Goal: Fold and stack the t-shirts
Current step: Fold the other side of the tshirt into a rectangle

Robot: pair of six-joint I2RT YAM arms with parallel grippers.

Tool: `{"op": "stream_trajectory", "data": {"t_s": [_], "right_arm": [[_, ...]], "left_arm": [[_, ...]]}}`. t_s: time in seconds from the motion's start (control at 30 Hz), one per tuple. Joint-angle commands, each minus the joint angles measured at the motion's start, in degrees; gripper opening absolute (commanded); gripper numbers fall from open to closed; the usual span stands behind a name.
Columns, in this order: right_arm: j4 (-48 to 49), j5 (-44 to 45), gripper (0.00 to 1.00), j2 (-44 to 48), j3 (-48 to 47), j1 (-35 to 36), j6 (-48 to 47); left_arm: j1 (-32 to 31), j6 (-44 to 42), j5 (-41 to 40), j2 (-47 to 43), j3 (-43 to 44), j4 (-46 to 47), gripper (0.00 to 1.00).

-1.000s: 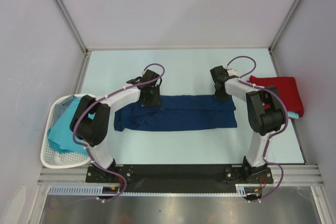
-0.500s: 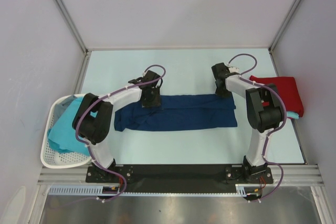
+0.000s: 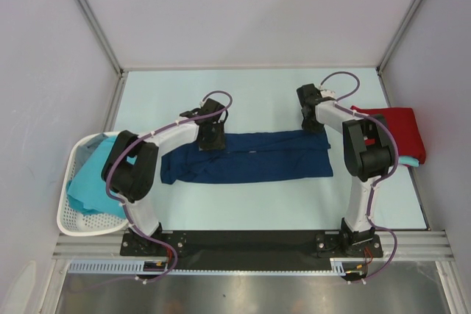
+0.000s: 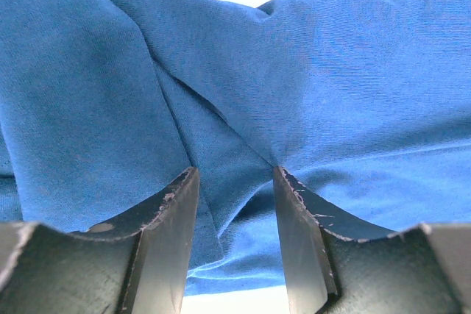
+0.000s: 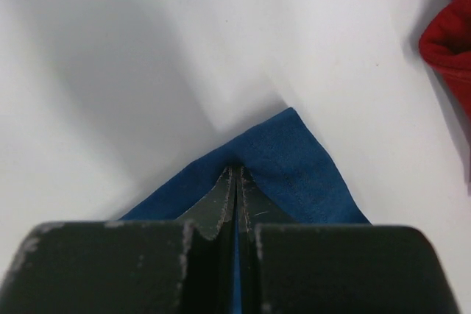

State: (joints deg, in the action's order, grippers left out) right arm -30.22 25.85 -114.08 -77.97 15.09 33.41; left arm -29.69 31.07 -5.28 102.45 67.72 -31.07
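Observation:
A navy blue t-shirt lies across the middle of the table, folded into a long strip. My left gripper is down on its far left edge. In the left wrist view this gripper is open, with creased blue cloth lying between and beyond the fingers. My right gripper is at the strip's far right corner. It is shut on the hem of the navy shirt, which peaks up at the fingertips. A red t-shirt lies folded at the right edge. Turquoise t-shirts fill the basket on the left.
The white perforated basket hangs over the table's left edge beside the left arm. The red shirt lies close to the right of my right gripper, with a turquoise edge showing under it. Frame posts stand at the back corners.
My right gripper has moved slightly towards the back, drawing the navy shirt's far right corner with it; the strip's far edge now lies straighter. The left gripper has stayed put.

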Motion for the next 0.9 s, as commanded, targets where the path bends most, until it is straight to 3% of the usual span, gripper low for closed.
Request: {"op": "stream_trajectory", "data": {"t_s": [0.0, 0.87], "right_arm": [[0.6, 0.5, 0.00, -1.6, -1.9, -0.5, 0.2], [1.1, -0.1, 0.00, -3.7, -7.6, -1.0, -0.9]], "left_arm": [[-0.5, 0.6, 0.3, 0.2, 2.2, -0.4, 0.50], [-0.5, 0.3, -0.1, -0.2, 1.5, -0.7, 0.50]]}}
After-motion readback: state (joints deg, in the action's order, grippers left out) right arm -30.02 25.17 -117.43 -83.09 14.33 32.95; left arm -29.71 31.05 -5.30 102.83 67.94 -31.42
